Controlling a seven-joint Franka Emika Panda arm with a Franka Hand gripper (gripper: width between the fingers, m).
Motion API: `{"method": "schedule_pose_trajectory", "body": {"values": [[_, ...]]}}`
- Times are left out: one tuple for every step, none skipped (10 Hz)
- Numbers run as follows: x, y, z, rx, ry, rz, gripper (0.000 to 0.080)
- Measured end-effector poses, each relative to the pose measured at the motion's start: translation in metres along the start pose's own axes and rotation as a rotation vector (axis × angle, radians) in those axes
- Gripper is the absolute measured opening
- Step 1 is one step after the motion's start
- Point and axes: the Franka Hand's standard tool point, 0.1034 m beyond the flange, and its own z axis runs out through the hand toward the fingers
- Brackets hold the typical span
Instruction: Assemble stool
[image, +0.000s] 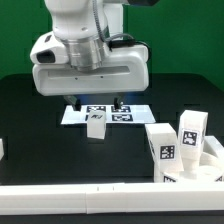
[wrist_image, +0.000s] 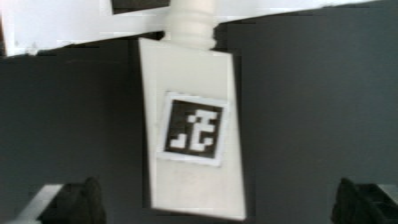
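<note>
A white stool leg with a black-and-white tag lies on the black table at the near edge of the marker board. My gripper hovers just above it, open and empty. In the wrist view the leg lies lengthwise between my dark fingertips, with its peg end toward the marker board. My gripper touches nothing. At the exterior view's right, two more tagged legs stand against the round seat.
A long white border rail runs along the table's near edge. A small white piece shows at the exterior view's left edge. A green wall stands behind the table.
</note>
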Motion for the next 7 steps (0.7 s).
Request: {"method": "schedule_pose_trajectory", "body": {"values": [[-0.001,0.0,0.002,0.009,-0.06,0.003,0.0648],[0.001,0.001,0.003,0.015,-0.113,0.012,0.0648],[0.003,0.005,0.007,0.012,-0.237,0.06,0.0648],[0.01,0.005,0.009,0.006,-0.346,0.097,0.0648],[0.014,0.005,0.012,0.002,-0.44,0.119,0.0648],[0.015,0.006,0.013,0.003,-0.474,0.118,0.0648],[0.008,0.009,0.014,0.01,-0.558,0.132,0.0648]]}}
